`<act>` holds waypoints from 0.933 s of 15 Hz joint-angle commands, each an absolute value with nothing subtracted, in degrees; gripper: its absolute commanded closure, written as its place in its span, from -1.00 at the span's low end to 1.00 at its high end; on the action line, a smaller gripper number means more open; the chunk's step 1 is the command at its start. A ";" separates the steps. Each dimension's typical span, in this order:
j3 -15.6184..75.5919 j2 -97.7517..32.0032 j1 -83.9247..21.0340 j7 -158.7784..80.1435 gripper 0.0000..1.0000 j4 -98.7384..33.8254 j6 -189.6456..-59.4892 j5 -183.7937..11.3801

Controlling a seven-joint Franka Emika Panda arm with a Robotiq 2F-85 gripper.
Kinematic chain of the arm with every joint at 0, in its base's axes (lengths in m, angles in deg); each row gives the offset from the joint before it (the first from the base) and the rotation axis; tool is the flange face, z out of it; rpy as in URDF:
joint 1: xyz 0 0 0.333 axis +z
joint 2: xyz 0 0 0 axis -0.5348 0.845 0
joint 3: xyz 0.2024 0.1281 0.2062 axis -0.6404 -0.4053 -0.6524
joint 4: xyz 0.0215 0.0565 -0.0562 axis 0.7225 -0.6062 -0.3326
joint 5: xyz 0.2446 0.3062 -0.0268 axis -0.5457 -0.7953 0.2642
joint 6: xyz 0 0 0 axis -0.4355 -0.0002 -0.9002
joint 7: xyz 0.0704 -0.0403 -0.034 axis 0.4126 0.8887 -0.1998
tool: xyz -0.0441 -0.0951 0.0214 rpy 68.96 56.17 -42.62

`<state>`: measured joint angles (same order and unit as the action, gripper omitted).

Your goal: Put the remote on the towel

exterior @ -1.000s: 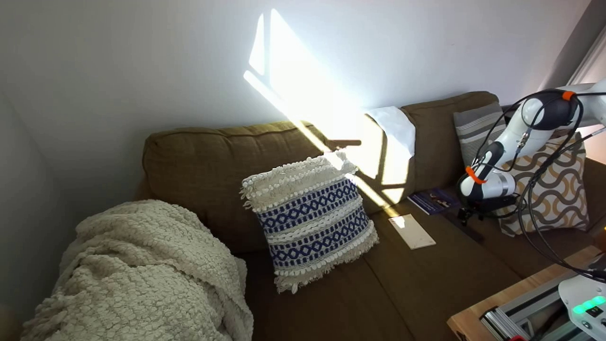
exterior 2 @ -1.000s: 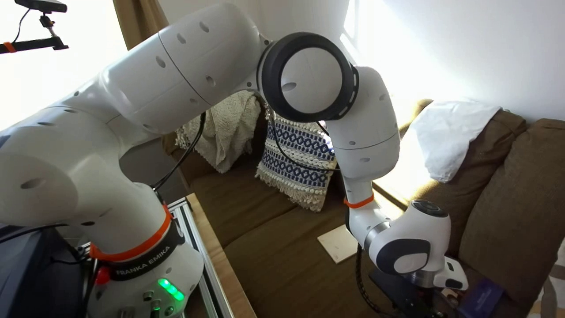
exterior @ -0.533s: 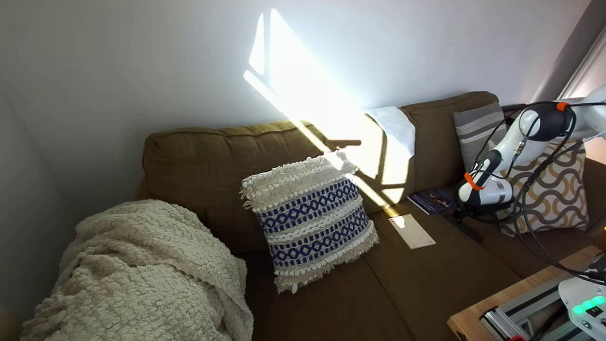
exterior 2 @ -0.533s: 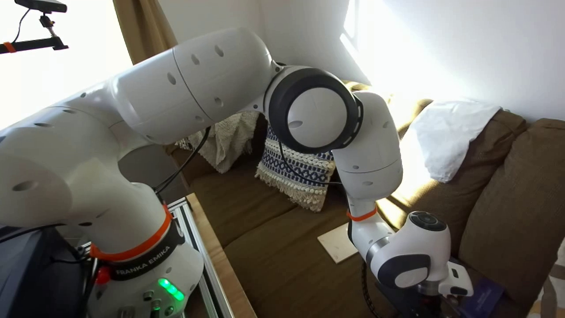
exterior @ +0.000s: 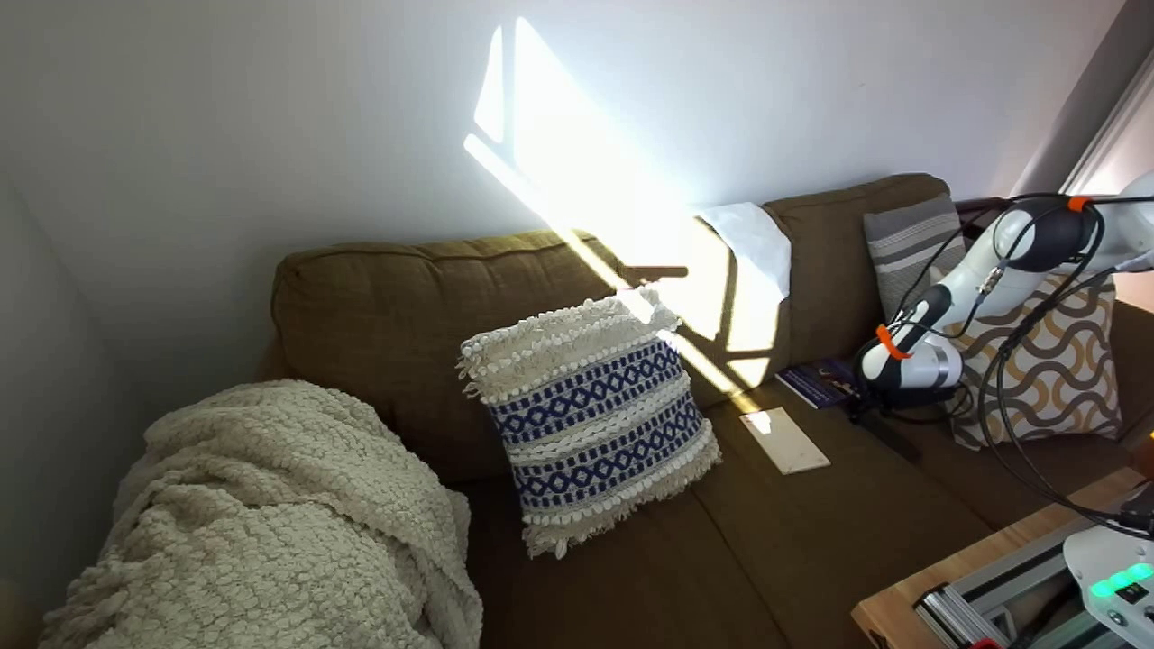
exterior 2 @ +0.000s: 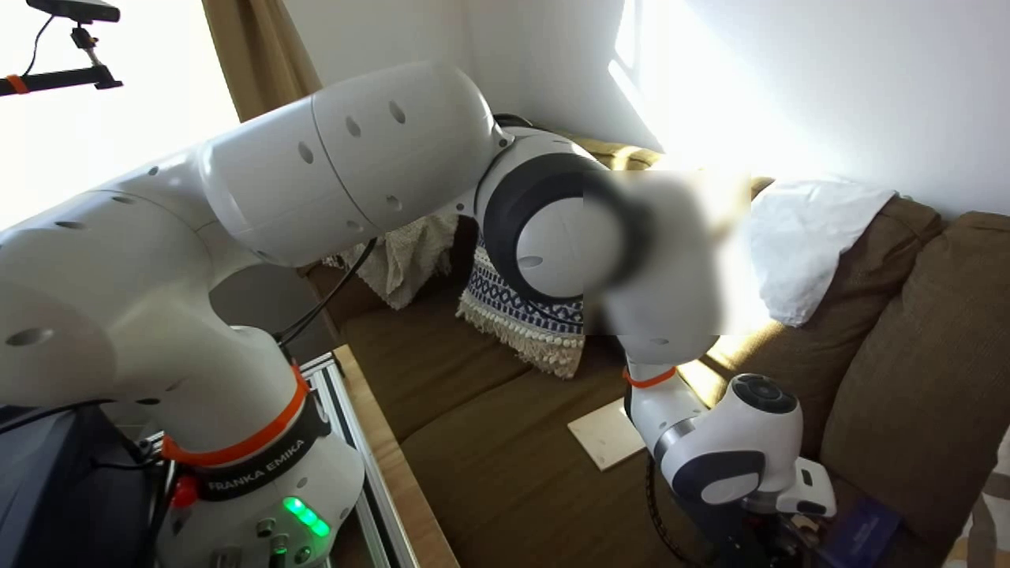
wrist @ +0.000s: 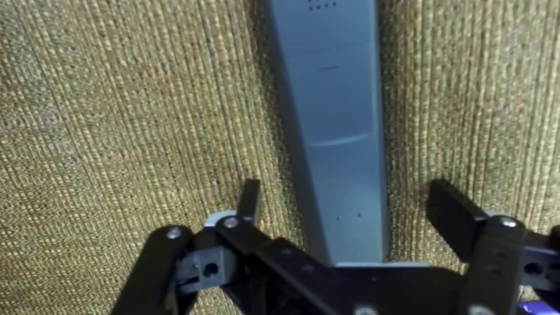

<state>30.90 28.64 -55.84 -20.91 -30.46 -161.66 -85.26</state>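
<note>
The remote is a slim bar lying on the sofa seat, bluish-grey in the wrist view. It shows as a dark strip in an exterior view. My gripper is open, one finger on each side of the remote near its lower end, with a gap on both sides. In an exterior view my gripper is low over the remote's far end. The white towel hangs over the sofa's backrest; it also shows in an exterior view. The remote is hidden behind my wrist there.
A flat cream rectangle lies on the seat. A purple book lies close to my gripper. A white-and-navy fringed pillow, a curvy-patterned cushion, and a cream blanket are on the sofa. A wooden table edge stands in front.
My arm has lowered toward the seat. In an exterior view my gripper has shifted left along the remote, toward the book. The remote and towel have not moved.
</note>
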 commanded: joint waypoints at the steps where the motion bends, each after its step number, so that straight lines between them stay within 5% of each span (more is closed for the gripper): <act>1: 28.96 31.87 -58.52 -19.22 -0.40 -26.88 -162.69 -84.43; 7: 29.09 32.15 -58.48 -18.23 0.45 -26.31 -161.99 -84.10; 14: 32.36 18.89 -54.41 -18.87 0.48 -39.29 -163.50 -83.43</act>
